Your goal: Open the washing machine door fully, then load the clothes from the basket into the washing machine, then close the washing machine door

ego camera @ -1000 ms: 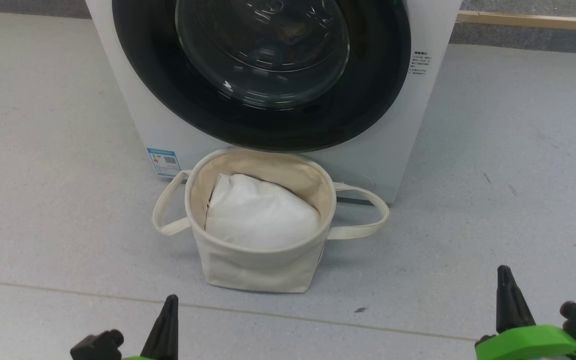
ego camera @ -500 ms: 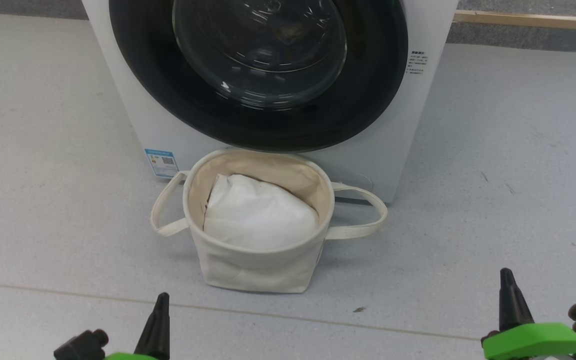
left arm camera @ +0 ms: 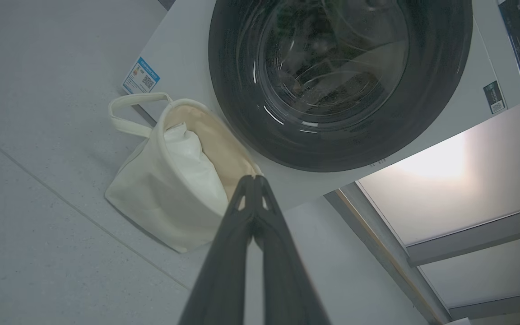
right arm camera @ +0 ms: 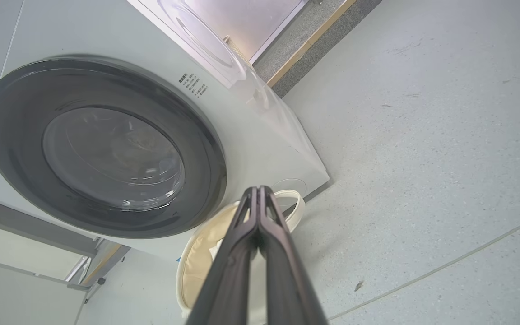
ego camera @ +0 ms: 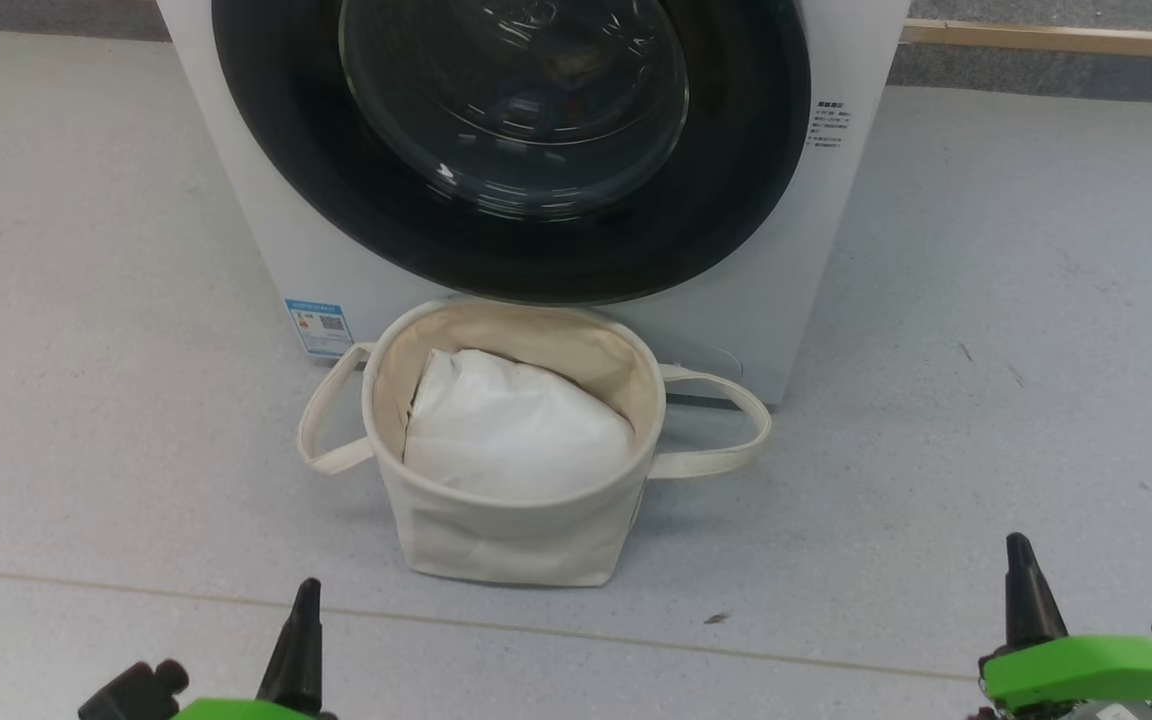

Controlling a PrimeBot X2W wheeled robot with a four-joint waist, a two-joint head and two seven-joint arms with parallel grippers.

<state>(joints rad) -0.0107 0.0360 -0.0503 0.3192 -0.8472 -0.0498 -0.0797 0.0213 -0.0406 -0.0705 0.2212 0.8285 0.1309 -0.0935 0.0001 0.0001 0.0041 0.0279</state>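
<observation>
Left jaws slid left and slightly up, right jaws barely; both closed, empty. Door (ego camera: 511,240) shut, basket (ego camera: 496,535) still holding white cloth (ego camera: 516,430): loading not yet done

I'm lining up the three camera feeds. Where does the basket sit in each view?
Head view: basket at centre.
Left wrist view: left of centre.
Right wrist view: bottom centre, partly behind the fingers.
Shared landmark: the black-rimmed washing machine door behind it.
</observation>
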